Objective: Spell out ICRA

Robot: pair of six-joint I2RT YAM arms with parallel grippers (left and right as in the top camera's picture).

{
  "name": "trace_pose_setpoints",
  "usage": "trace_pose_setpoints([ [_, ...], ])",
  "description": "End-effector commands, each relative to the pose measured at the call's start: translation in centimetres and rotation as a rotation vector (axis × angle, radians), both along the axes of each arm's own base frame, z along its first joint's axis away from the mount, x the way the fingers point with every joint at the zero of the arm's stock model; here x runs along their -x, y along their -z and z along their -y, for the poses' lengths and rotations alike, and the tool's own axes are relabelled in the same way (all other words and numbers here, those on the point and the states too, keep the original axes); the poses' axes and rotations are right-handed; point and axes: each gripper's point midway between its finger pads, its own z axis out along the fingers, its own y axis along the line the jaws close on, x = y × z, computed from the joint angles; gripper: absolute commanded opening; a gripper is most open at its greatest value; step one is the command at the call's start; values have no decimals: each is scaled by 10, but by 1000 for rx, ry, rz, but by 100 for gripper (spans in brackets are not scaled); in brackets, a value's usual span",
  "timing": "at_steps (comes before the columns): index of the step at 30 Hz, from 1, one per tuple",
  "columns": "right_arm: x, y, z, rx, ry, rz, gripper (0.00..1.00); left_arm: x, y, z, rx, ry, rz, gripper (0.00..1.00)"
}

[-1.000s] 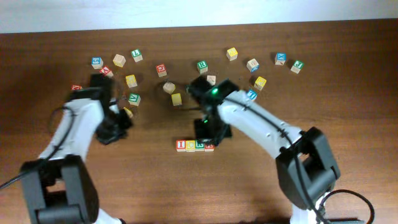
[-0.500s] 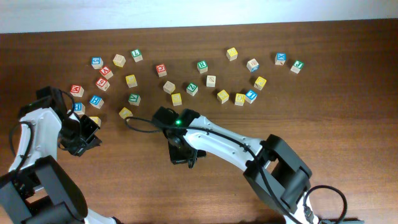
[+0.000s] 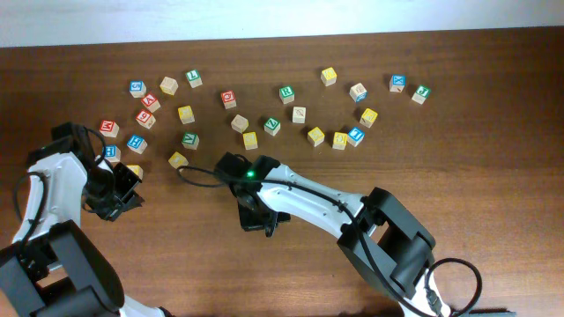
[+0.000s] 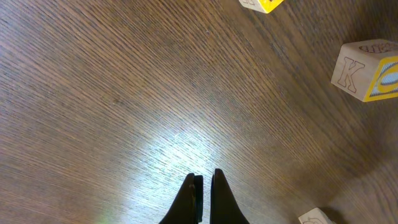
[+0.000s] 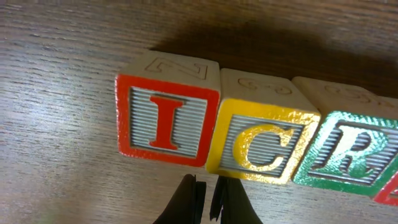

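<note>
The right fingers [image 5: 189, 202], pressed together, hang low beside the I block [image 5: 165, 127] and C block [image 5: 261, 146]. The left fingers [image 4: 189, 199], also together, overlook the surface [image 4: 112, 93]. Both arms have moved.

Left arm [image 3: 40, 180] bends beside its base, right arm [image 3: 308, 204] stretches leftward, both jaws shut.

The table [image 4: 124, 93] is dark wood with a fine, plain grain and a soft sheen where light pools. The I block [image 5: 166, 118], C block [image 5: 261, 143] and R block [image 5: 345, 152] are pale bare wood (tops embossed) with ribbed, glossy painted faces. The K block [image 4: 364, 71] looks like the same wood, matt. The left gripper [image 4: 205, 176] and right gripper [image 5: 209, 182] look black and matt.
</note>
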Motion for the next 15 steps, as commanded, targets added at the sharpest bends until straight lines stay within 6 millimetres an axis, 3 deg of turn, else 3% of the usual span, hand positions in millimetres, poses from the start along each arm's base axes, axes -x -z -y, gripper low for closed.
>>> trace_pose_setpoints([
  [1, 0, 10, 5, 36, 4, 7, 4, -2, -7, 1, 5, -12, 25, 0],
  [15, -4, 10, 5, 36, 1, 25, 4, -3, -7, 1, 5, -12, 27, 0],
])
